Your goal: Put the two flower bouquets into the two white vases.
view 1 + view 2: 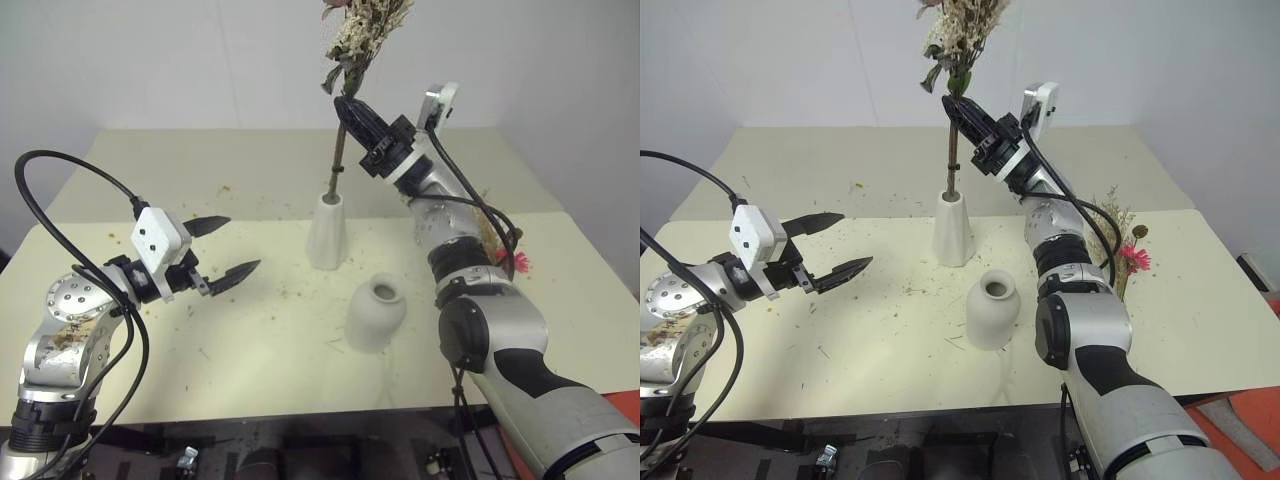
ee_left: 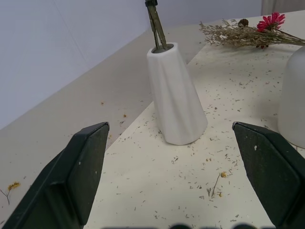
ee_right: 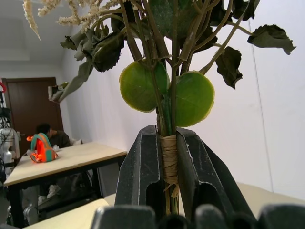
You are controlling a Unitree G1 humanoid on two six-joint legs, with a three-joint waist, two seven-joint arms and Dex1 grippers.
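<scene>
The right gripper [image 1: 350, 105], clamped on the cream-and-green dried bouquet [image 1: 362, 30], has its stems inside the tall white ceramic vase [image 1: 327, 232] below; the tan-and-pink bunch [image 1: 1122, 245] lies beside the right arm, the squat white vase [image 1: 992, 310] stands unfilled, and the left gripper [image 1: 228, 247] is wide open, holding nothing.

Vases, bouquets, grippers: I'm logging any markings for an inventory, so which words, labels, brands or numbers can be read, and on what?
None: no readable text appears.
Tall vase: plain white.
Squat vase: plain white.
Left gripper and right gripper: no lettering visible.
</scene>
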